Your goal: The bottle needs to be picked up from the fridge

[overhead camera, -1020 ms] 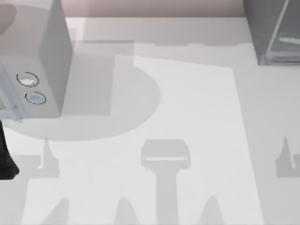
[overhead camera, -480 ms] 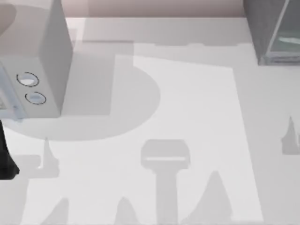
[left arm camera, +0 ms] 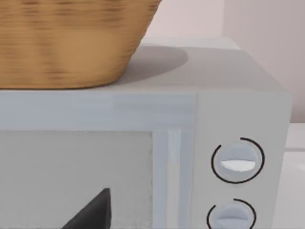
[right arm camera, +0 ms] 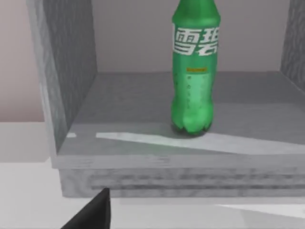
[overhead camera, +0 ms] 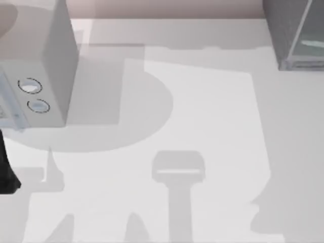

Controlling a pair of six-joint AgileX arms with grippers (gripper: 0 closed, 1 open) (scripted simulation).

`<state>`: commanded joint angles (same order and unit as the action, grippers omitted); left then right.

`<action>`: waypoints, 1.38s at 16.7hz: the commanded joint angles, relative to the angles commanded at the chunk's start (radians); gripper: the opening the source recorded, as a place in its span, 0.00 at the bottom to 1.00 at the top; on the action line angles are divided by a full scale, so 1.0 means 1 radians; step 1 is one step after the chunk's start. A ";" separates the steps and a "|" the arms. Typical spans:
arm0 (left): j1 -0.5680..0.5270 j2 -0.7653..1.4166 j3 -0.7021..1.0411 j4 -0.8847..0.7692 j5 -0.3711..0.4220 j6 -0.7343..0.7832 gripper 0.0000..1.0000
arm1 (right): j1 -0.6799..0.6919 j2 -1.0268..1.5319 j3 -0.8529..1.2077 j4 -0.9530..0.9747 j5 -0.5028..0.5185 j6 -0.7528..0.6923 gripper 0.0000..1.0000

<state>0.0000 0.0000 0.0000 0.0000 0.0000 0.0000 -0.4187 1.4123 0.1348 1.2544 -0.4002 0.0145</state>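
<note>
Bottle: bright green plastic bottle with white lettering [right arm camera: 195,71] stands upright on our fridge's floor, set back from the front lip, with free floor on both sides and clear of the walls.
Fridge: dark grey boxy cabinet with a pale glassy panel [overhead camera: 296,35] sits at the top view's far right corner, cut off by the frame's edge; in our right wrist view its open front [right arm camera: 71,95] faces us, the left wall and front sill framing the bottle.
Right gripper: one dark fingertip [right arm camera: 93,212] shows low in front of the sill, apart from the bottle; we cannot tell how the fingers stand.
Table: pale white tabletop [overhead camera: 212,116] lies bare and wide between the two appliances.
Microwave: light grey box with two round dials [overhead camera: 45,66] stands at the far left.
Basket: woven tan wicker basket [left arm camera: 71,43] rests on the microwave's top.
Left gripper: dark fingertip [left arm camera: 95,212] hangs before the microwave door; we cannot tell its finger spacing.
</note>
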 joint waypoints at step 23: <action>0.000 0.000 0.000 0.000 0.000 0.000 1.00 | 0.045 0.596 0.492 0.139 0.060 -0.002 1.00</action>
<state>0.0000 0.0000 0.0000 0.0000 0.0000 0.0000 -0.3736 2.0087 0.6264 1.3932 -0.3407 0.0129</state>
